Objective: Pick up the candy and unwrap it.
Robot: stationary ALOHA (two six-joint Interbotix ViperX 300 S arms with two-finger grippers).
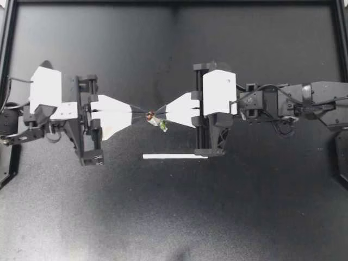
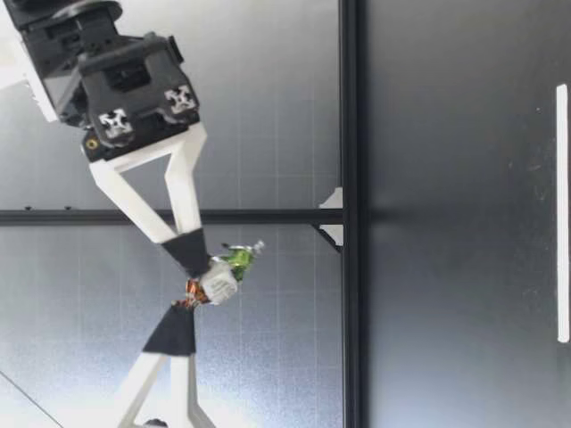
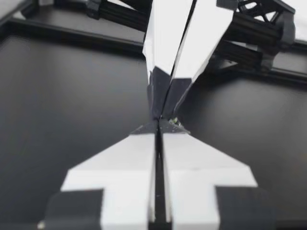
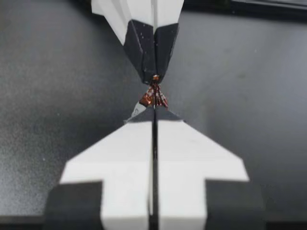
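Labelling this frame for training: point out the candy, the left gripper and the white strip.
candy (image 1: 161, 124), top view, green wrapper end
left gripper (image 1: 144, 114), top view, between its fingertips
white strip (image 1: 175, 156), top view, its middle
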